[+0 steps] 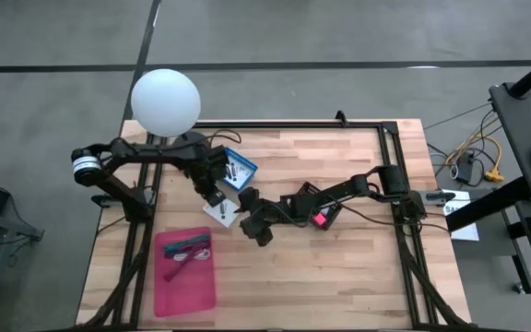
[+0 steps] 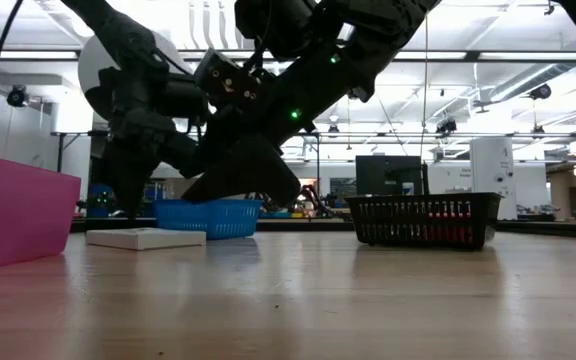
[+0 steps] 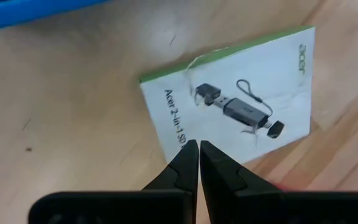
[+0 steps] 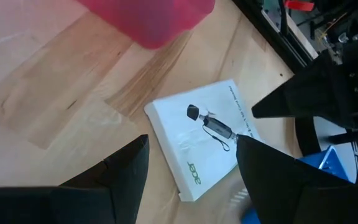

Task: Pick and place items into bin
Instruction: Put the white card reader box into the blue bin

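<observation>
— While the left gripper [image 3: 199, 149] hangs over the white card box [image 1: 221, 211] with its jaws pressed shut and empty, why is the right gripper [image 4: 191, 162] there too?

— Probably to take it: its jaws are partly open, holding nothing, straddling the box's near edge.

— Where does the box lie?

— Flat on the counter [image 1: 339, 267], left of centre in the overhead frame, between the blue basket [image 1: 239, 169] and pink bin [image 1: 186, 268].

— Room to move?

— Tight between the arms; the lower right counter looks open.
</observation>
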